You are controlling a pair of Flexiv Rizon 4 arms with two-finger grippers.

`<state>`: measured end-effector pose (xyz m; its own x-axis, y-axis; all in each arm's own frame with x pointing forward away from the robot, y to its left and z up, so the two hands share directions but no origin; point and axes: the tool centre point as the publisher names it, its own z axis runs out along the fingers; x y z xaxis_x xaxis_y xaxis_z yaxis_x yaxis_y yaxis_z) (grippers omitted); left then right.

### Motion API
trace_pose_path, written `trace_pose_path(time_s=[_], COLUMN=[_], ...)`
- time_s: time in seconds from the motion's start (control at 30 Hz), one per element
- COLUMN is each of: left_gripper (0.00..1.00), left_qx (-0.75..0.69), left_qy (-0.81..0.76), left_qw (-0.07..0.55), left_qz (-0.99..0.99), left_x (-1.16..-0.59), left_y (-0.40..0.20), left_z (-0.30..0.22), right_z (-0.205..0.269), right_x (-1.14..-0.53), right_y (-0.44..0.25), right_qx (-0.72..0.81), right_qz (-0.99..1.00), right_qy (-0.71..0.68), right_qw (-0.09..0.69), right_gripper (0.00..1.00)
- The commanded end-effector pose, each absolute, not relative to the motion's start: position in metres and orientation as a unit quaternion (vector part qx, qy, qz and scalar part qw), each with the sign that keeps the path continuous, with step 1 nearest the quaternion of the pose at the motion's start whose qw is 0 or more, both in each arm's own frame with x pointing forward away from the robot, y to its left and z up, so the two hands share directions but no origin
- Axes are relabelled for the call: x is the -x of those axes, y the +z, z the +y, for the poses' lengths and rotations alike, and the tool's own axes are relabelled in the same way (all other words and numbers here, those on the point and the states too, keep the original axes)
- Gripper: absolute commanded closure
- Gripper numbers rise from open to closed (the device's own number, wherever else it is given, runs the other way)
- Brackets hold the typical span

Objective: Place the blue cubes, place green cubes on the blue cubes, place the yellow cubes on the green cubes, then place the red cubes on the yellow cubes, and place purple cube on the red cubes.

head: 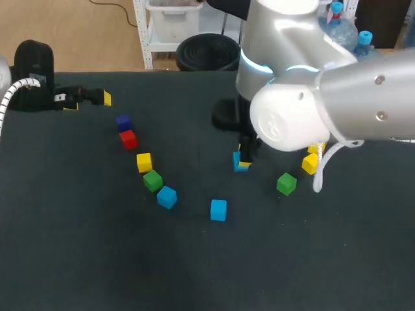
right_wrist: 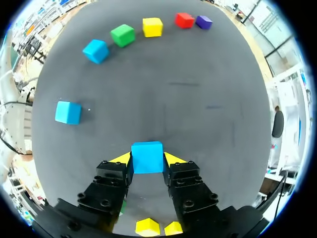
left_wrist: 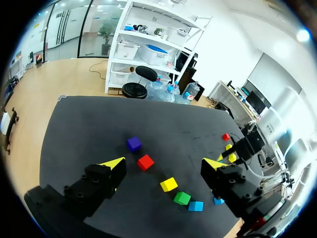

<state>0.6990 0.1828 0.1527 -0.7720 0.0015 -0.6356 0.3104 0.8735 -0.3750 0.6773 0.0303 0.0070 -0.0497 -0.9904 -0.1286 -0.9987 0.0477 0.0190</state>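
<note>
A curved row of cubes lies left of centre: purple [head: 123,121], red [head: 128,138], yellow [head: 144,162], green [head: 153,181] and blue [head: 166,197]. A second blue cube [head: 218,210] sits alone near the middle. My right gripper [right_wrist: 147,159] is shut on a third blue cube [right_wrist: 147,156], low over the table's middle [head: 241,162]. Ahead of it, the right wrist view shows the lone blue cube [right_wrist: 68,112] and the row beyond. My left gripper [head: 89,100] stands open at the far left edge with nothing between its fingers; the purple cube [left_wrist: 133,144] and red cube [left_wrist: 145,161] lie ahead of it.
A green cube [head: 286,183] and two yellow cubes [head: 310,162] lie to the right, by my right arm, whose big white joint [head: 292,116] hides part of the table. The left wrist view also shows another red cube [left_wrist: 226,136] on the right side.
</note>
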Motion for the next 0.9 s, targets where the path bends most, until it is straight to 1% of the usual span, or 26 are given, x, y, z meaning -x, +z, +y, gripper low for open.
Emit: trace_pose_path(time_s=[0.03,0.6,0.63,0.67,0.7,0.9], left_gripper=[0.0,0.0,0.0,0.0,0.0,0.0], left_qx=[-0.088,-0.088,-0.088,-0.088,-0.088,-0.088], left_qy=[-0.242,-0.242,-0.242,-0.242,-0.242,-0.242], left_qw=[0.329,0.329,0.329,0.329,0.329,0.329], left_qz=[0.909,0.909,0.909,0.909,0.909,0.909], left_x=[-0.699,-0.699,-0.699,-0.699,-0.699,-0.699], left_y=[0.151,0.151,0.151,0.151,0.151,0.151], left_z=[0.185,0.185,0.185,0.185,0.185,0.185], right_z=[0.031,0.025,0.025,0.025,0.025,0.022], right_x=[-0.692,-0.697,-0.697,-0.697,-0.697,-0.697], right_y=[0.001,-0.009,-0.009,-0.009,-0.009,-0.006], right_qx=[0.685,0.679,0.68,0.679,0.679,0.665], right_qz=[0.726,0.731,0.731,0.731,0.732,0.744], right_qy=[0.056,0.058,0.058,0.057,0.057,0.063], right_qw=[0.032,0.023,0.023,0.024,0.024,0.021], right_gripper=[1.0,1.0,0.82,0.48,0.0,0.0])
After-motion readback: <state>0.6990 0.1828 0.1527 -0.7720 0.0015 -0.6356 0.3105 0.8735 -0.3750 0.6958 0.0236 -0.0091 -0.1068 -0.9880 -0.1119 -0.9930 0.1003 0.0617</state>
